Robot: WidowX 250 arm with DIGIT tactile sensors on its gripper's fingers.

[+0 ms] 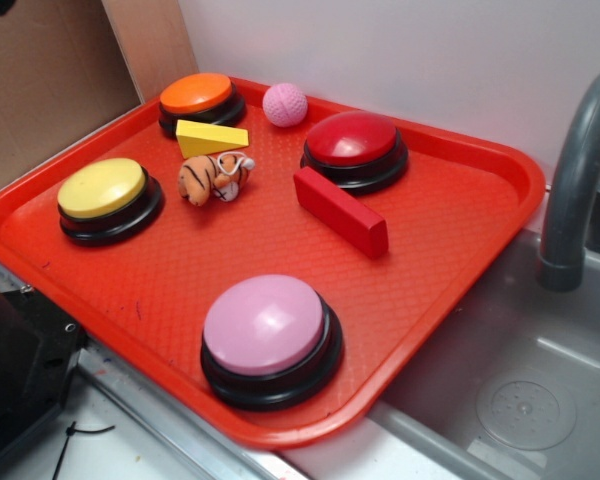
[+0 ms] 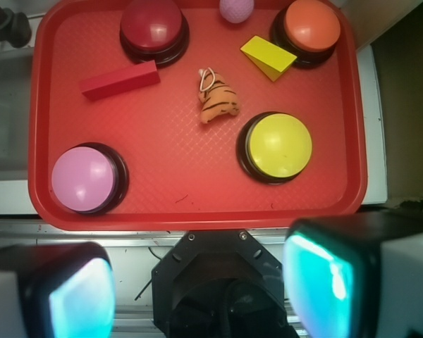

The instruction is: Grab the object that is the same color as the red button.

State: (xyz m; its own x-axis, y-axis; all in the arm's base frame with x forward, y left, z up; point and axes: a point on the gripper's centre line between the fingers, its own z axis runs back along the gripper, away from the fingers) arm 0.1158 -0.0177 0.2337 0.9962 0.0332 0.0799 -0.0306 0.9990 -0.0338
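The long red block (image 1: pixel 340 212) lies flat on the red tray (image 1: pixel 450 240), just in front of the red button (image 1: pixel 354 148) with its glossy dome and black base. In the wrist view the block (image 2: pixel 120 79) lies below and left of the red button (image 2: pixel 154 28). My gripper (image 2: pixel 201 292) is high above the tray's near edge, over the robot base, far from the block. Its two fingers stand wide apart with nothing between them. The gripper does not show in the exterior view.
On the tray: an orange button (image 1: pixel 201 102), a yellow button (image 1: pixel 107 198), a pink button (image 1: pixel 269 338), a yellow wedge (image 1: pixel 210 137), a tiger toy (image 1: pixel 215 177), a pink ball (image 1: pixel 285 104). A sink (image 1: pixel 520 400) and grey faucet (image 1: pixel 575 190) are right of the tray.
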